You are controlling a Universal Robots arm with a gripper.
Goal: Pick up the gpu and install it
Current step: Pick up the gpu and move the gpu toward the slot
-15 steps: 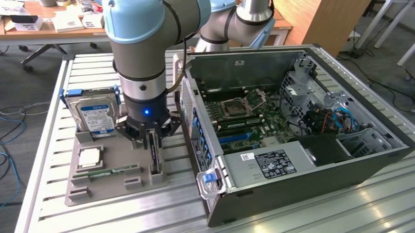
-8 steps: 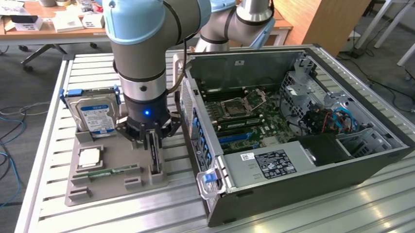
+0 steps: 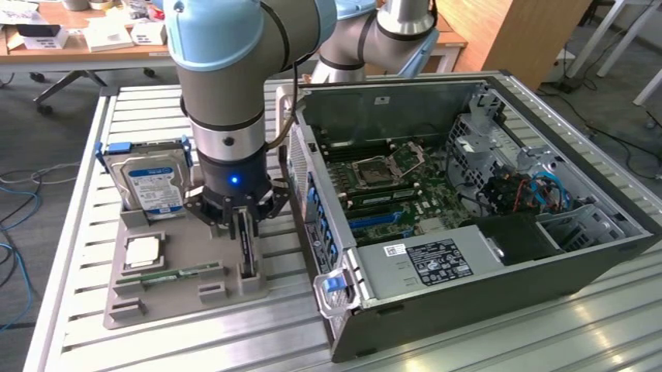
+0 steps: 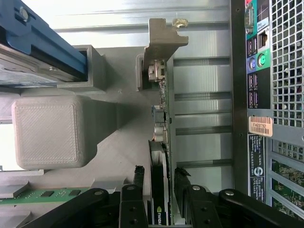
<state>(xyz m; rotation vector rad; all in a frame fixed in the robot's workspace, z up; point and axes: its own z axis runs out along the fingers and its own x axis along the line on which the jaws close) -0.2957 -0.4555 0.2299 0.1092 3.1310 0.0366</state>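
A hard drive (image 3: 155,186) stands at the exterior view's left of a gray tray (image 3: 181,267), where the arm's gripper (image 3: 245,231) hangs half open, fingers (image 4: 138,176) straddling the gpu (image 3: 247,260) standing on edge in its slot; the opened computer case (image 3: 579,256) lies right

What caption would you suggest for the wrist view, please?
Half-open tool straddles the gpu, upright in its grey holder.

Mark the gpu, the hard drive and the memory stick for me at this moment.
gpu (image 4: 159,156): wrist view, on the card's dark edge facing the camera.
hard drive (image 3: 155,186): exterior view, on its blue-white label.
memory stick (image 3: 181,272): exterior view, on the middle of the green strip.
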